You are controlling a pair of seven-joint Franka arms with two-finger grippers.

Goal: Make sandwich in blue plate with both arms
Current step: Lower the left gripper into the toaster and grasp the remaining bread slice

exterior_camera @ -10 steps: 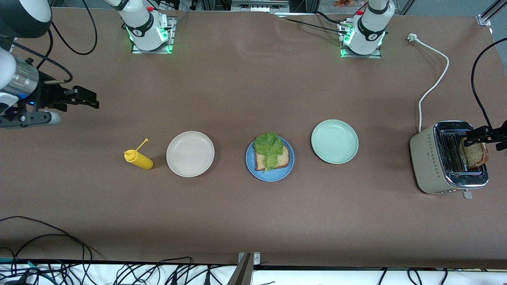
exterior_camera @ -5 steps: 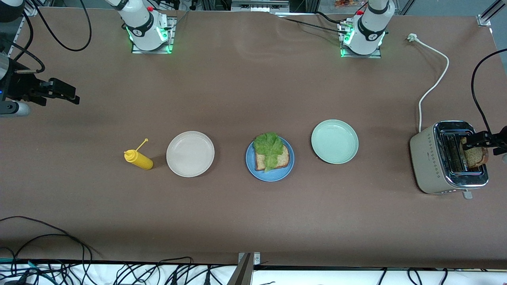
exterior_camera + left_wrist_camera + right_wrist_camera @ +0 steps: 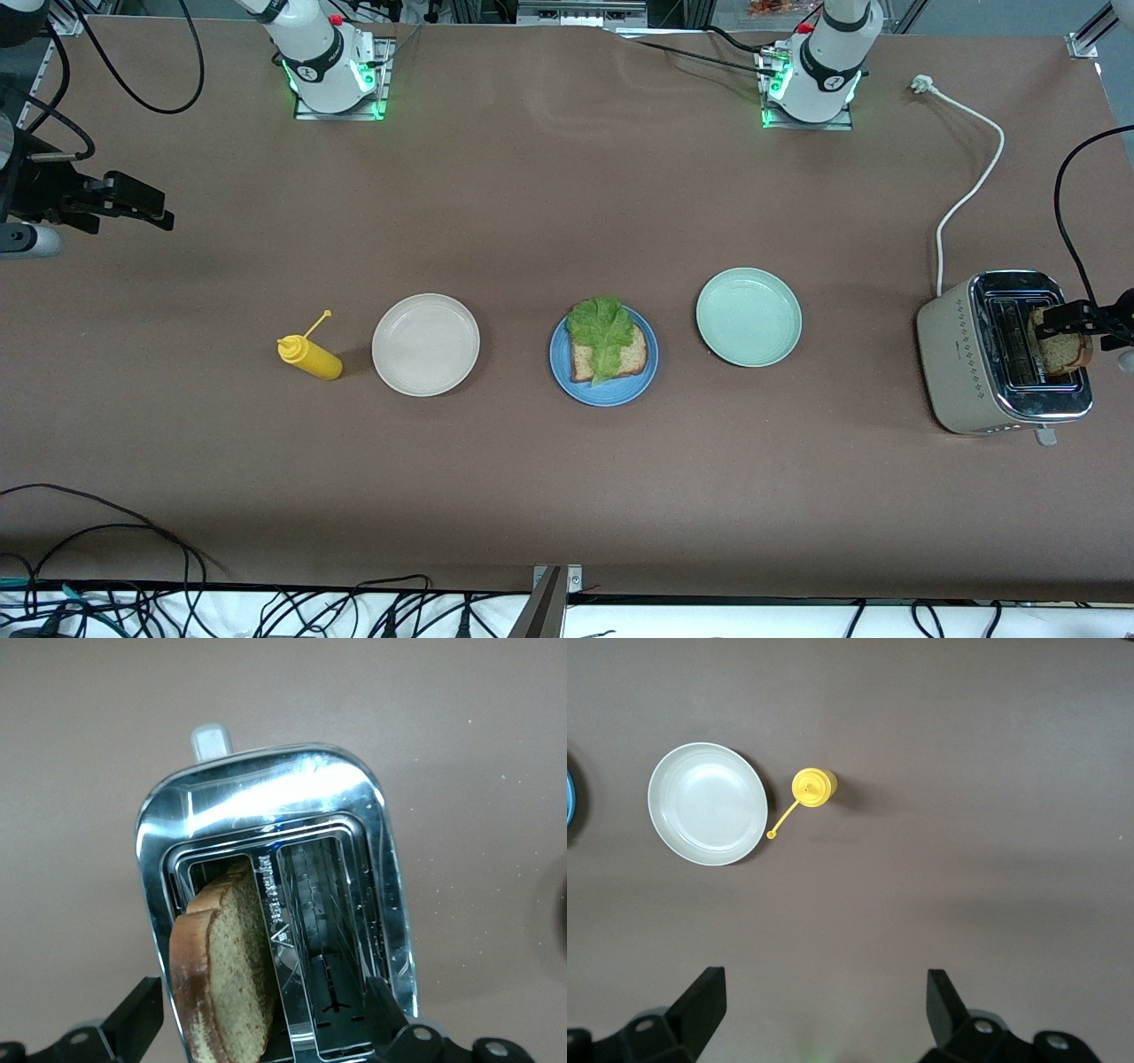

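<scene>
**A:** What does the sandwich look like?

**B:** Half built. One slice of brown bread (image 3: 611,360) with a darker crust lies flat on the blue plate (image 3: 561,373), and a ruffled green lettuce leaf (image 3: 601,330) lies on top, hanging over the plate's rim on the side toward the robots' bases. The plate sits mid-table, between a beige plate (image 3: 425,345) toward the right arm's end and a pale green plate (image 3: 749,317) toward the left arm's end.

**A:** And the second slice?

**B:** It stands in a slot of the toaster (image 3: 952,354) at the left arm's end of the table, sticking well up out of it and leaning. The second slice (image 3: 221,979) is grainy brown with a darker crust edge in the left wrist view.

**A:** Is the left gripper holding it?

**B:** No. The left gripper (image 3: 266,1028) hangs over the toaster with its fingers spread wide, one on either side of the slice and clear of it.

**A:** The right one?

**B:** The right gripper (image 3: 133,202) waits over bare table at the right arm's end, fingers wide apart, holding nothing. A yellow squeeze bottle (image 3: 310,356) stands just beside the beige plate.

**A:** Any writing to read?

**B:** There is small print on the toaster's bar between its slots, but I cannot read it.
</scene>
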